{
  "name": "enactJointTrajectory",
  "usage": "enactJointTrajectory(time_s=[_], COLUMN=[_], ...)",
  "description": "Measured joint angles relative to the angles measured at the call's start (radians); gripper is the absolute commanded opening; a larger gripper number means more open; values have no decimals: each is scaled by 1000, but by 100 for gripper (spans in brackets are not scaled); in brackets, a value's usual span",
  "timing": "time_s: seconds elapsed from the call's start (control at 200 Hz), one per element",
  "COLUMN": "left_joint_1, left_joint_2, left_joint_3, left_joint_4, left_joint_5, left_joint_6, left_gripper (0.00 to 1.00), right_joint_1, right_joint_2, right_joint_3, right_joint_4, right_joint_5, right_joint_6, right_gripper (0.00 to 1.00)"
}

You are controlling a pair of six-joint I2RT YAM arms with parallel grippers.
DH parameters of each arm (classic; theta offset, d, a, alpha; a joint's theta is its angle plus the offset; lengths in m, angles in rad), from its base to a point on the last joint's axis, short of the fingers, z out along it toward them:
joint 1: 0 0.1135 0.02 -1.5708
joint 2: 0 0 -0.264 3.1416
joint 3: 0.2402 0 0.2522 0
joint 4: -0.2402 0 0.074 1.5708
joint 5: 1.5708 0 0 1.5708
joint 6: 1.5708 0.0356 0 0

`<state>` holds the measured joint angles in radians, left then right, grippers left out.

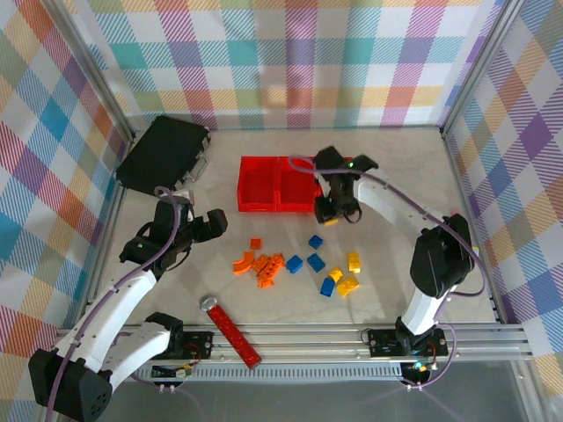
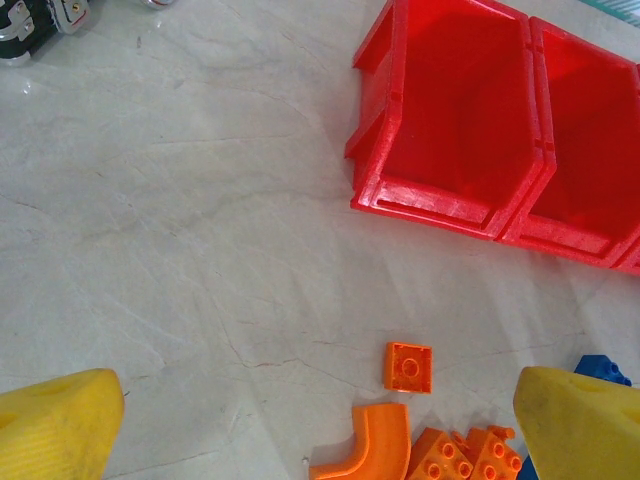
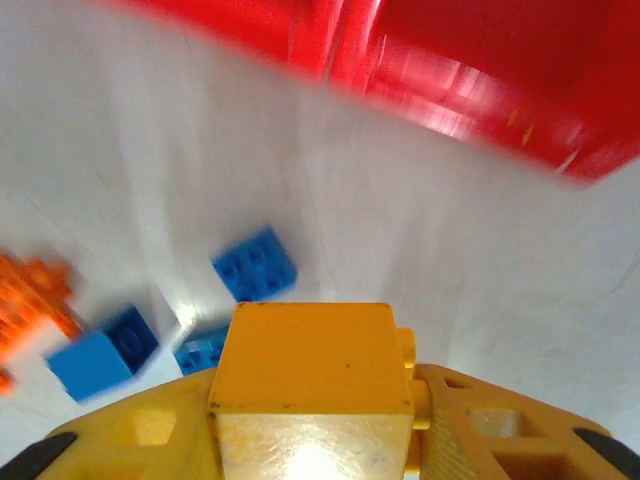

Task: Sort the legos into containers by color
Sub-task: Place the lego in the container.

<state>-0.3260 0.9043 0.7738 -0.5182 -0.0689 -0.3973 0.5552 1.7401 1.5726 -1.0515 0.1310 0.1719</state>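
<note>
Beside the red bins (image 3: pixel 450 100), right claw (image 3: pixel 310 430) pinches a yellow brick (image 3: pixel 310 350)
They lie just ahead of its tips

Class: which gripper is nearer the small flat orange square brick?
Left. The left gripper is just left of the orange square brick; the right gripper, holding a yellow brick, is farther right, by the red bins.

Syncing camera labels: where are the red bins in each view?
Top external: red bins just above centre.
Left wrist: upper right.
Right wrist: blurred, along the top edge.
Shared landmark: orange legos, lower centre, bottom right of centre, left edge.
</note>
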Motion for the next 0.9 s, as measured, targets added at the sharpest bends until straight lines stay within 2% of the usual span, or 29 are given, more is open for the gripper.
enactJointTrajectory(time_s=[0.09, 0.21, 0.36, 0.555, 0.9], left_joint_1=[0, 0, 0, -7, -14], left_joint_2=[0, 0, -3, -5, -5], left_joint_3=[0, 0, 0, 0, 0], left_joint_4=[0, 0, 0, 0, -1], left_joint_5=[0, 1, 1, 0, -3], left_joint_6=[0, 0, 0, 0, 0], left_gripper=[100, 100, 100, 100, 100], right_joint_1=[-42, -114, -172, -187, -187], right_joint_2=[39, 170, 354, 466, 469], right_joint_3=[162, 355, 494, 518, 499], right_joint_4=[-10, -17, -43, -83, -75], right_joint_5=[23, 37, 52, 49, 32], right_joint_6=[0, -1, -8, -25, -27], right_gripper=[27, 26, 27, 28, 39])
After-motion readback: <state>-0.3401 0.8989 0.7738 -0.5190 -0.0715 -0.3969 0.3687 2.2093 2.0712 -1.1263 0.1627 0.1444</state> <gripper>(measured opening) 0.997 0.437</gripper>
